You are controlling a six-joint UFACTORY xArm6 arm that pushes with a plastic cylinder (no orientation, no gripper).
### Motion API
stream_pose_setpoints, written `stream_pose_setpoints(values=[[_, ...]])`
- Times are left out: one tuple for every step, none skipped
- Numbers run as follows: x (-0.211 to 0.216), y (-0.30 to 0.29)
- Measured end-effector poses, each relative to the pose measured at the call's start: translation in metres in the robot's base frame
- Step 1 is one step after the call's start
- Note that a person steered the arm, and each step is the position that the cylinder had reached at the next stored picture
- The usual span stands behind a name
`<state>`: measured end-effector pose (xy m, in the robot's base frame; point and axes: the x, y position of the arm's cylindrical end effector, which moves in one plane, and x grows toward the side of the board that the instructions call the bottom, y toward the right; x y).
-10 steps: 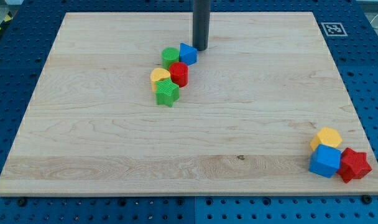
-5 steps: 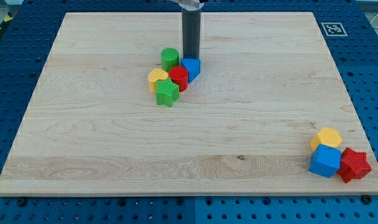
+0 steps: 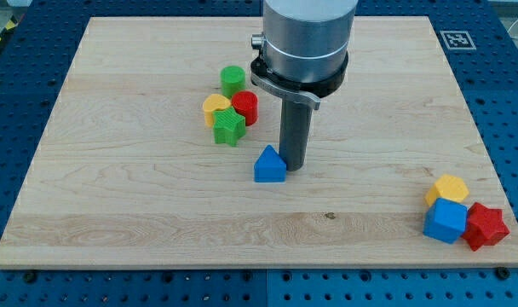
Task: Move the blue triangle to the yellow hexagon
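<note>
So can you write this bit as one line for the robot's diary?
my tip: right of blue triangle, close | yellow hexagon: lower right, far | step: not done

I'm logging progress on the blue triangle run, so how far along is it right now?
Done: the blue triangle stands alone, apart from the cluster of green, red and yellow blocks at the view's upper left. In hand: my tip sits right beside the triangle, on its right side. Left: most of the trip, since the yellow hexagon lies far off near the board's lower right corner, next to a blue cube and red star.
</note>
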<state>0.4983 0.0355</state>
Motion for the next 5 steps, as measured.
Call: stream_pose_setpoints(values=[[-0.025,-0.022],[-0.029,-0.037],[-0.029,-0.038],[-0.029,-0.039],[-0.029,-0.051]])
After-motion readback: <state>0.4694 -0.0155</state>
